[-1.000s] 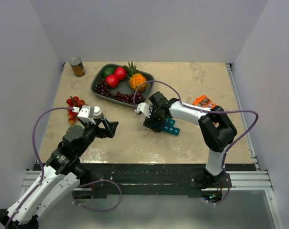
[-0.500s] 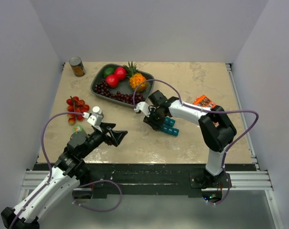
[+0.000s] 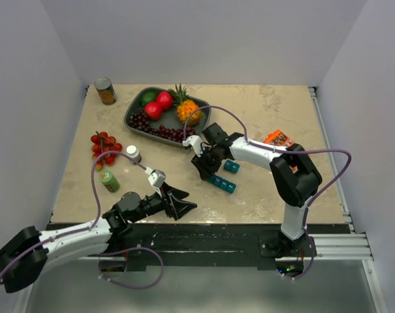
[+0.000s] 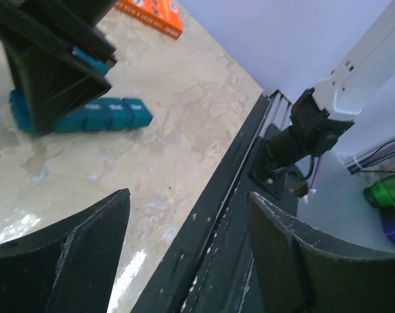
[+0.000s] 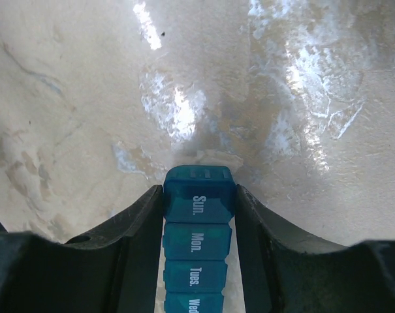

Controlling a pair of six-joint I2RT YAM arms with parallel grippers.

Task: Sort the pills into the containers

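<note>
The containers are teal cubes joined in strips. One strip (image 5: 198, 225), its lids marked Sun., Mon. and Tues., lies on the table between my right gripper's fingers (image 5: 145, 235). My right gripper (image 5: 198, 199) is shut on its end cube. From above, that strip (image 3: 221, 183) trails out from the right gripper (image 3: 205, 168), and a shorter teal piece (image 3: 231, 166) lies beside it. My left gripper (image 3: 184, 202) hangs open and empty over the table's near edge, and its wrist view shows the strip (image 4: 109, 114) farther off. No pills show in any view.
A dark tray (image 3: 133, 112) of fruit sits at the back, with a tin can (image 3: 106, 91) in the back left corner. Cherry tomatoes (image 3: 104, 145), a white-capped bottle (image 3: 133, 153) and a green bottle (image 3: 109, 181) stand left. An orange box (image 3: 279, 138) lies at the right.
My left arm dropped and swung right to the near edge, uncovering the green bottle, its jaws narrowing a little. My right gripper shut on the teal strip and pulled it slightly left.
</note>
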